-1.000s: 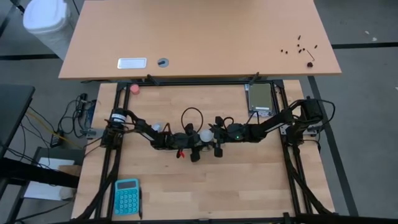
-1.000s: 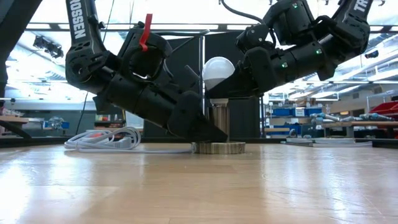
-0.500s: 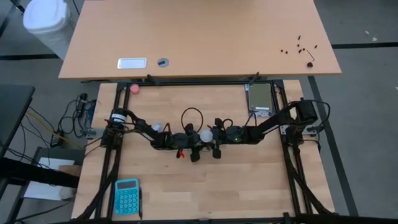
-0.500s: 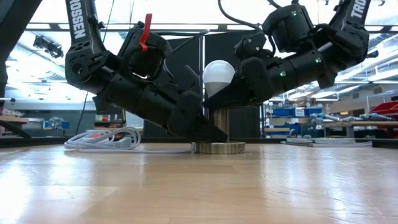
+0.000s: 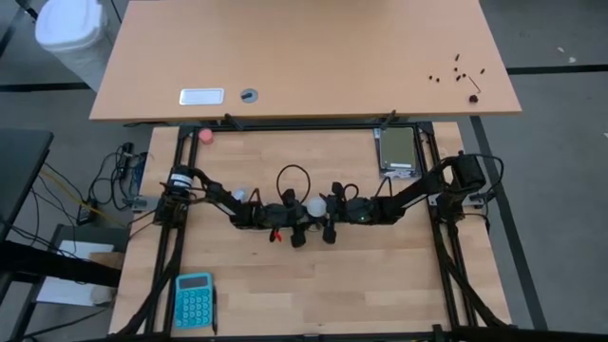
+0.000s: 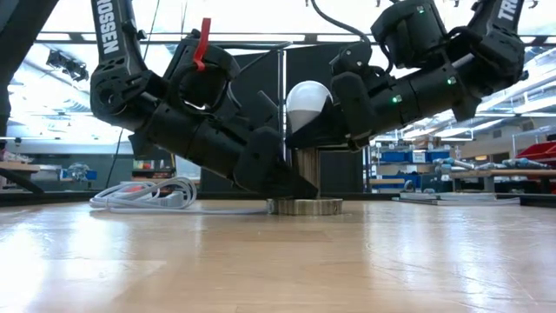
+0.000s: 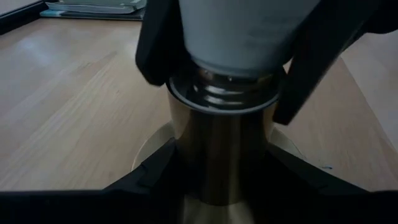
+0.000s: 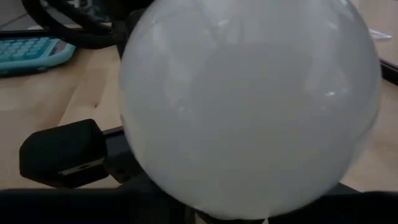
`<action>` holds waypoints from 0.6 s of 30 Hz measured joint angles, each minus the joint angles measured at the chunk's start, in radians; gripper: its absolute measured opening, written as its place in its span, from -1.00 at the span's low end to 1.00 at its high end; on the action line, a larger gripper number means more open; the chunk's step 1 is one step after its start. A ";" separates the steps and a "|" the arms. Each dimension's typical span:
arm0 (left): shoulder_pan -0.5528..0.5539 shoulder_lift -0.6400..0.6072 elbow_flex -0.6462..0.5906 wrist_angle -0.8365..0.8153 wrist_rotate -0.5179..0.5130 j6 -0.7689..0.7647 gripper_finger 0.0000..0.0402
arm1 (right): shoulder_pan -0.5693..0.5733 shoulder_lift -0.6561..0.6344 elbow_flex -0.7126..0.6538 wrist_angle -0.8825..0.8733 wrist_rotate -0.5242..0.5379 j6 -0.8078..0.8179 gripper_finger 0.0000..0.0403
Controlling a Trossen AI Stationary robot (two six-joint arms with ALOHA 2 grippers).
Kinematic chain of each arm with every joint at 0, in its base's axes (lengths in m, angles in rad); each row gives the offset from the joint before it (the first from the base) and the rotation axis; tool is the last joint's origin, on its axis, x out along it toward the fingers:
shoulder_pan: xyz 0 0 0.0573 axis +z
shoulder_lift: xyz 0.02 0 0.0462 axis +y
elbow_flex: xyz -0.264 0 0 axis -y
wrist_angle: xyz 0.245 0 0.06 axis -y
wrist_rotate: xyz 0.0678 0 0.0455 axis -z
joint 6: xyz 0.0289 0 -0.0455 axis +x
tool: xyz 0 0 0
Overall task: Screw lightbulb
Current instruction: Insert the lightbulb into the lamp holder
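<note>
While both arms meet mid-tabletop in the high view, we've got the lightbulb (image 5: 313, 205) between the left gripper (image 5: 290, 213) and right gripper (image 5: 326, 210). Low view: the bulb (image 6: 308, 103) sits upright on the brass socket (image 6: 304, 172), whose base rests on the tabletop (image 6: 278, 261); the cord (image 6: 148, 195) trails off toward the left edge. Left wrist view: our left fingers (image 7: 155, 171) pinch the socket post, probably to stop it spinning. Right wrist view: the globe (image 8: 249, 106) fills everything, right fingers pressed around it, presumably for twisting.
</note>
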 joint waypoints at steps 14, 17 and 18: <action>-0.002 0.000 0.000 0.006 -0.014 -0.025 -0.04 | 0.013 0.006 0.013 -0.023 0.023 0.024 -0.15; -0.002 0.000 0.000 0.009 -0.015 -0.026 -0.03 | 0.002 0.006 0.040 -0.076 0.000 0.022 -0.12; -0.002 0.000 0.000 0.009 -0.015 -0.026 -0.03 | 0.000 0.006 0.046 -0.092 -0.008 0.017 -0.10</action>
